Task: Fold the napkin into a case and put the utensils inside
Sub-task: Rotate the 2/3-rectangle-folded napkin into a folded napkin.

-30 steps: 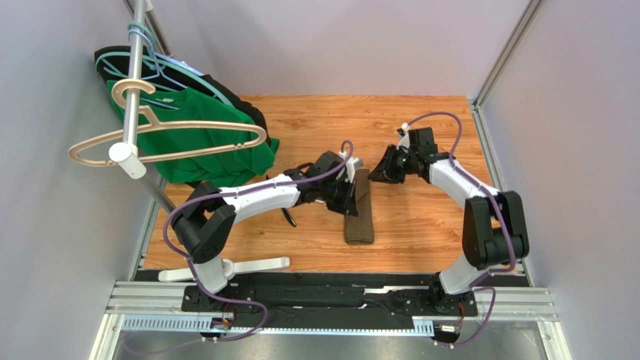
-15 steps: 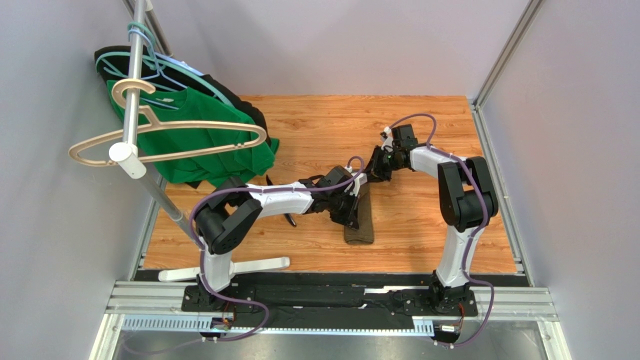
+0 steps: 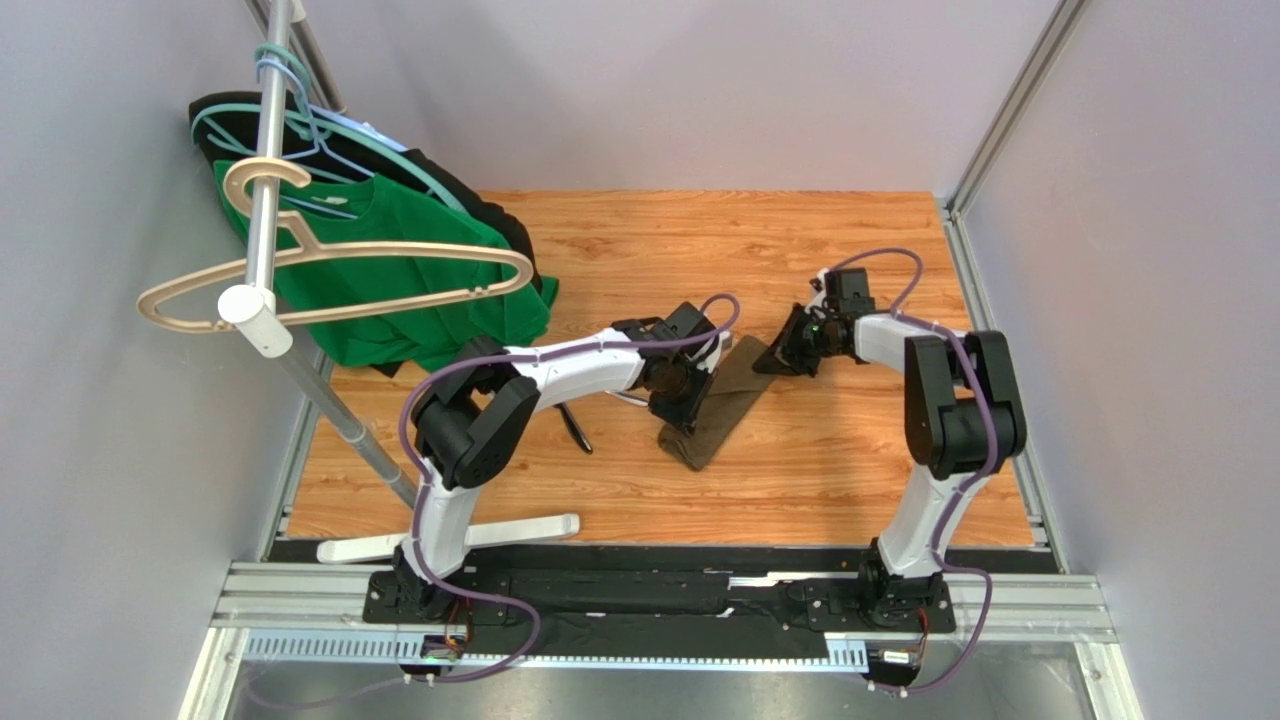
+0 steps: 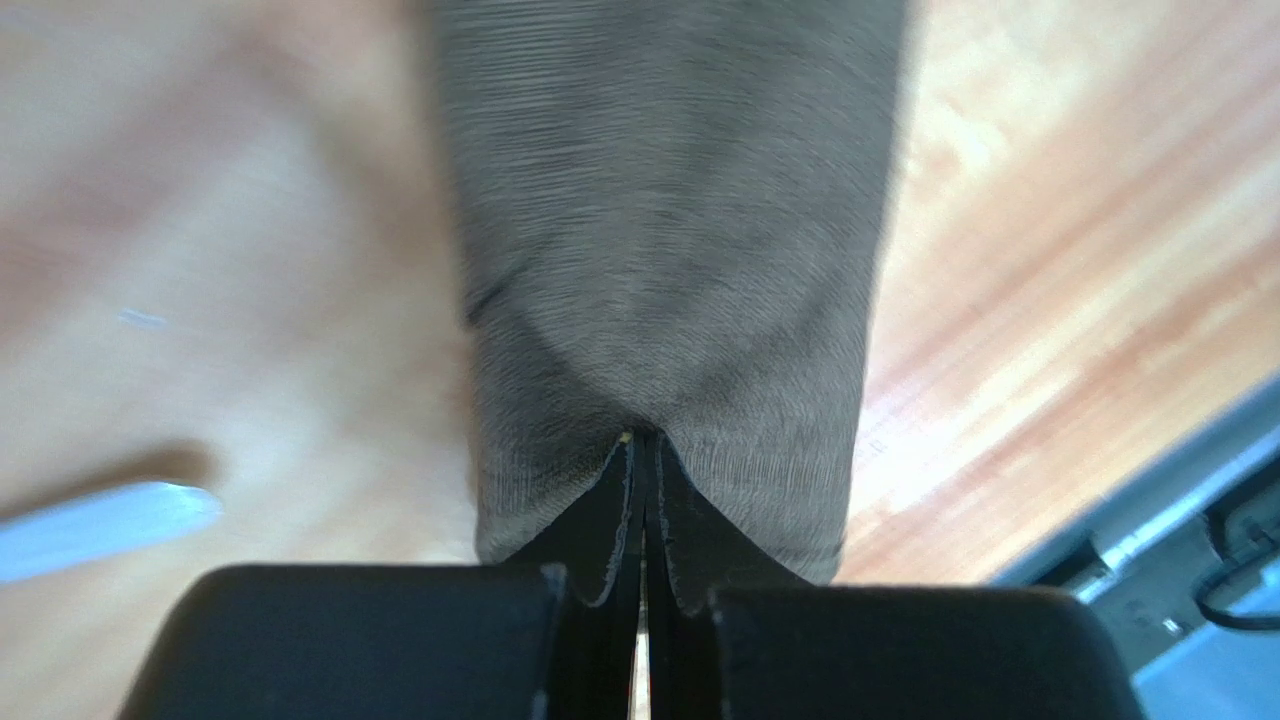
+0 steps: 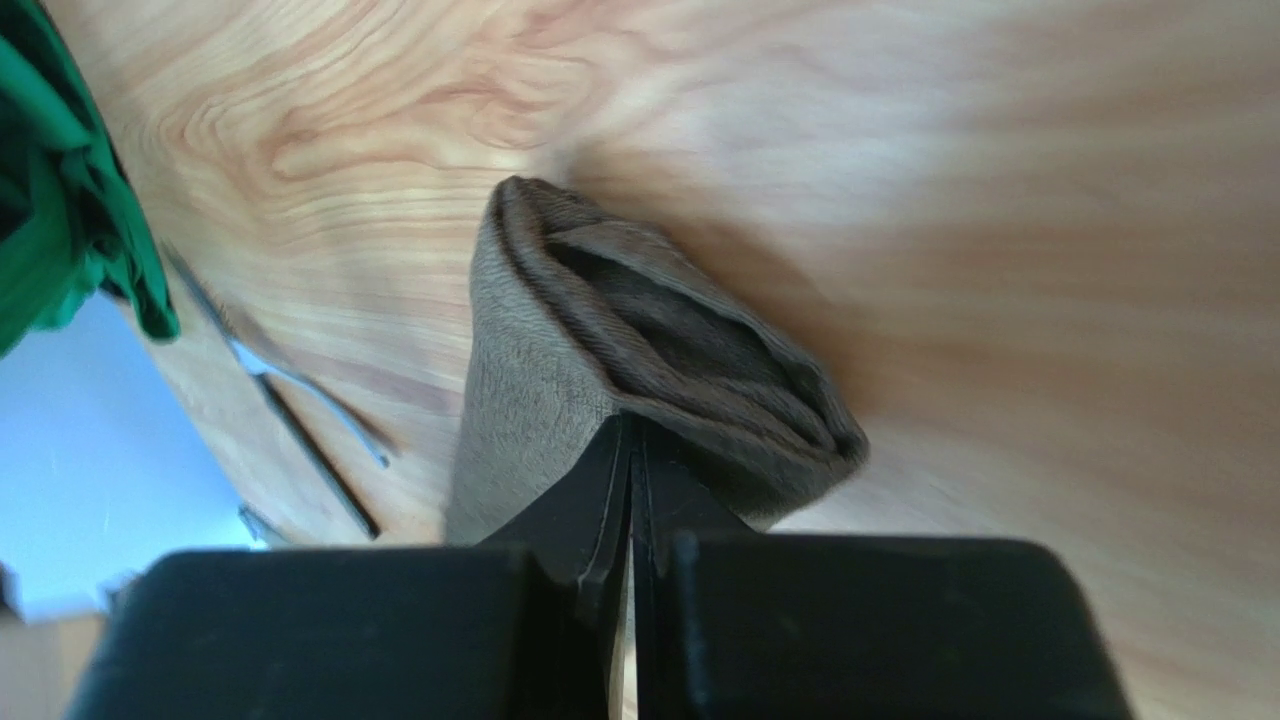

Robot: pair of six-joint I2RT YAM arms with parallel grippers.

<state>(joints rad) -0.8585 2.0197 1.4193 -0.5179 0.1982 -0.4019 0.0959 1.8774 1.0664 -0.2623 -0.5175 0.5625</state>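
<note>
The napkin (image 3: 724, 408) lies on the wooden table as a narrow folded olive-brown strip, slanting from upper right to lower left. My left gripper (image 3: 688, 398) sits at its left side, near the lower end. In the left wrist view the jaws are closed, with the cloth (image 4: 676, 225) puckered round the left gripper (image 4: 643, 438). My right gripper (image 3: 784, 357) is shut on the strip's upper right end. In the right wrist view the right gripper (image 5: 631, 425) pinches the layered folds (image 5: 661, 345). Utensils (image 5: 308, 405) lie on the wood left of the napkin, partly hidden by the left arm from above.
A green shirt (image 3: 406, 300) and a black garment hang with several hangers (image 3: 338, 270) on a metal rack (image 3: 271, 180) at the back left. The rack's white foot (image 3: 496, 530) lies near the table's front edge. Grey walls close both sides.
The right gripper closed on the napkin's upper end and pulled it right. The left gripper shifted left with the lower end, so the strip turned from upright to slanted.
</note>
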